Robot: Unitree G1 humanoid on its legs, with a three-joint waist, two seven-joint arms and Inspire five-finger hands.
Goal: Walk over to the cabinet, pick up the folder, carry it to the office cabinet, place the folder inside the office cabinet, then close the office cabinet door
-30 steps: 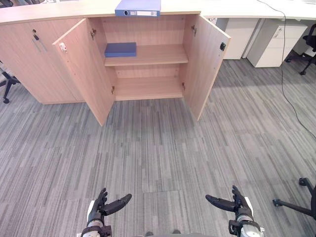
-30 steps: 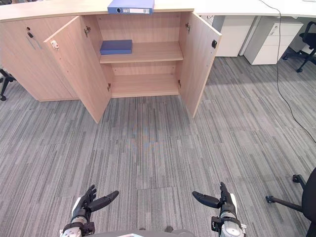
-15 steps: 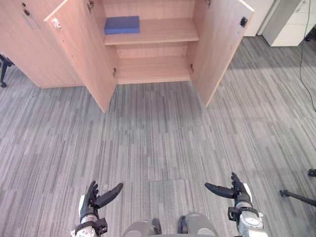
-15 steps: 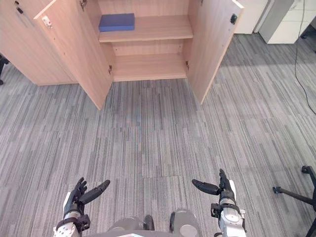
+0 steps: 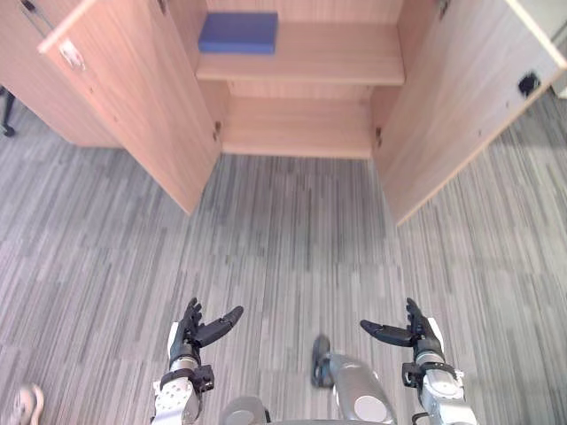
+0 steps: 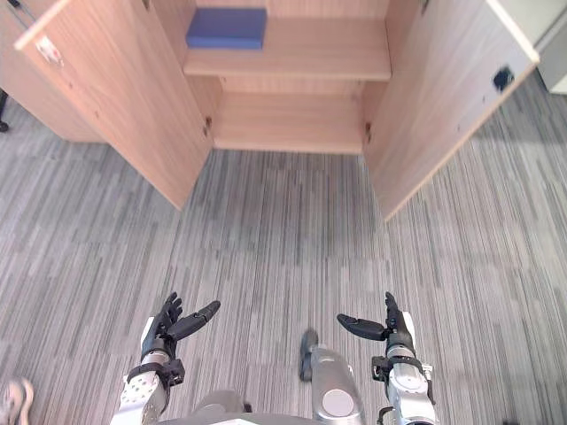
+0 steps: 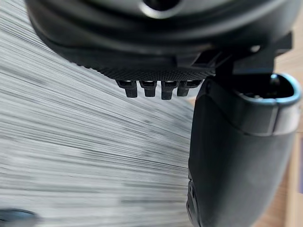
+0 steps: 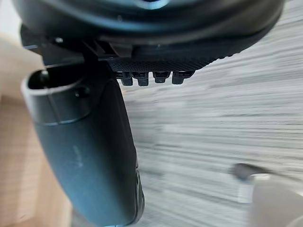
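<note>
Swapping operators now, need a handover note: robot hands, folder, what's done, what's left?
Left robot hand: open, empty, well above the carpet. Right robot hand: likewise open and empty.
Blue book lies flat at the left end of the upper shelf in the cabinet; left door and right door stand open.
Done: robot faces the open cabinet; nothing grasped.
Left: pick up folder, carry, place inside office cabinet, close door.

- Left door (image 5: 133,102) and right door (image 5: 465,97) stand wide, with a straight passage between them into the cabinet (image 5: 301,133).
- Blue book (image 5: 237,32) takes the left end of the upper shelf (image 5: 341,64); its right side is open.
- Carpet (image 5: 292,243) ahead lies open.
</note>
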